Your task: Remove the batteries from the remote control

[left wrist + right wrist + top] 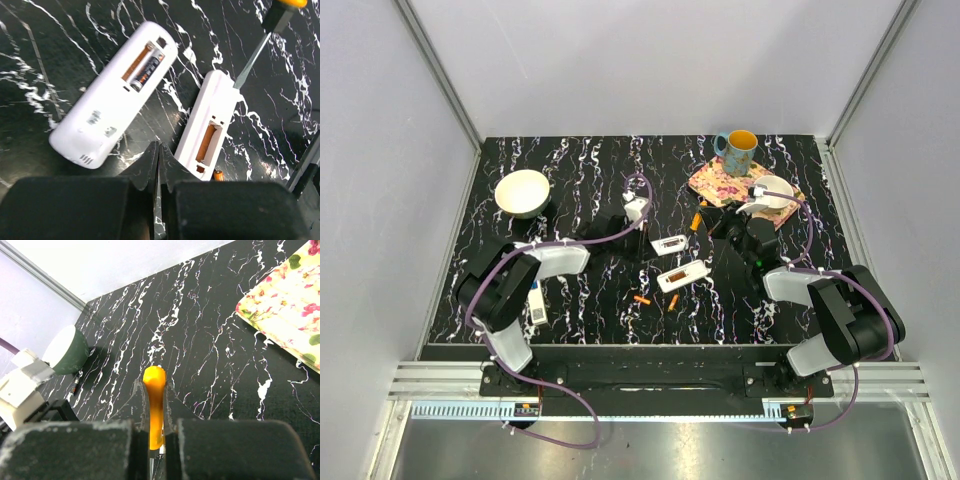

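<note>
Desk [570, 165] seen from above: two white remotes lie back-up near the centre, the loaded remote [670, 243] farther from the arms, the emptied remote [682, 276] just nearer. Two loose batteries [642, 300] lie apart on the marble toward the front edge. A screwdriver [697, 222] slants in from the right arm. Containers: a cream bowl [523, 192] at far left shows nothing inside. A mug [738, 150] stands at the far edge of a floral cloth [715, 182], its contents not discernible. A small white dish [775, 190] on the cloth carries a dark item too small to identify.

Left wrist view: the left claw [158, 150] hangs over the gap between the remotes, fingers pressed together, holding nothing. The loaded remote's open bay holds at least one dark battery [147, 70]; the orange strip alongside may be cell or lining. The emptied remote's bay appears vacant, with an orange battery [218, 175] just beside its near end. The screwdriver's tip meets that remote's far end.

Right wrist view: the right claw [154, 387] is clamped on the screwdriver's orange handle.

Hazards, as judged: neither remote is pinned, so prying could skate the casing aside or let the blade slip off. A levered cell may spring out and, like the loose ones, roll off the front edge.
</note>
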